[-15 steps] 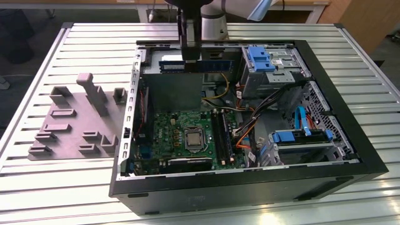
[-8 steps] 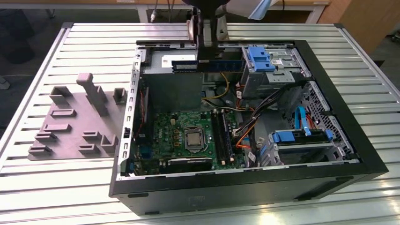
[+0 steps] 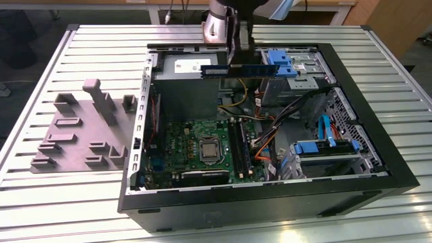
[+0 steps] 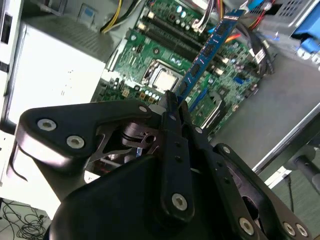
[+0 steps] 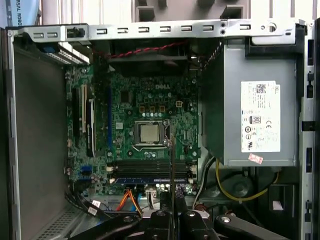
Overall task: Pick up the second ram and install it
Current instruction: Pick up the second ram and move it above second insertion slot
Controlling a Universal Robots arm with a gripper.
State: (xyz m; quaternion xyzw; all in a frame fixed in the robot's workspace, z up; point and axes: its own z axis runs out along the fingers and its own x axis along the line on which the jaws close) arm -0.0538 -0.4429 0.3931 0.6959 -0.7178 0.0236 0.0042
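The second ram (image 3: 240,70) is a long blue-green stick hanging level above the back of the open computer case (image 3: 270,202). My gripper (image 3: 241,59) is shut on its upper edge near the middle. In the second wrist view the ram (image 4: 210,47) juts out from between the black fingers (image 4: 172,125), with the gripper (image 4: 174,102) closed near its middle. The first wrist view sees the ram (image 5: 171,160) edge-on as a thin line over the motherboard's black slots (image 5: 150,167), above the gripper (image 5: 171,202). These slots (image 3: 240,147) lie well below and in front of the stick.
The green motherboard (image 3: 196,147) holds a silver CPU socket (image 5: 149,133). The grey power supply (image 5: 260,115) sits beside it, with loose yellow and orange cables nearby. Blue drive brackets (image 3: 284,63) sit close to the ram's end. A grey parts fixture (image 3: 74,131) lies outside the case.
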